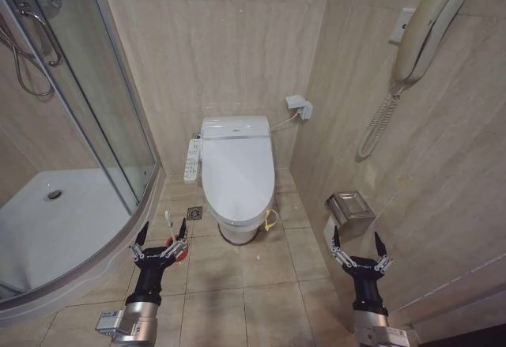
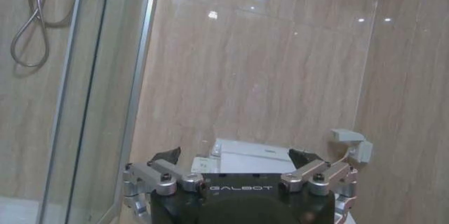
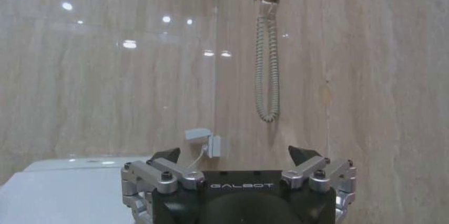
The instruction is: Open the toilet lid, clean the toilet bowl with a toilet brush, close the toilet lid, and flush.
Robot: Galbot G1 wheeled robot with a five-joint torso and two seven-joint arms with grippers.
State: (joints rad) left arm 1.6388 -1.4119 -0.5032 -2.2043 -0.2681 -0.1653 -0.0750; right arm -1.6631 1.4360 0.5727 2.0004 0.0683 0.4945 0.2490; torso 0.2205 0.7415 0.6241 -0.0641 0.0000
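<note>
The toilet lid [image 1: 237, 175] is glossy white and lies shut on the toilet against the back wall, with a yellow loop [image 1: 271, 220] at its front right edge. It covers the inside of the toilet bowl [image 1: 236, 231]; just the outer base shows beneath. The toilet brush [image 1: 168, 219] stands on the floor left of the toilet, its red holder [image 1: 182, 253] partly behind my left gripper [image 1: 162, 233]. That gripper is open and empty, short of the toilet. My right gripper [image 1: 358, 243] is open too, near the right wall. Each wrist view shows its own spread fingers [image 2: 166, 155] [image 3: 302, 155].
A shower tray [image 1: 71, 220] with a curved glass door [image 1: 118, 86] fills the left side. A control panel [image 1: 191, 160] hangs beside the toilet. On the right wall are a phone [image 1: 423, 35] and a metal paper holder [image 1: 350, 209]. A floor drain [image 1: 195, 213] lies by the toilet.
</note>
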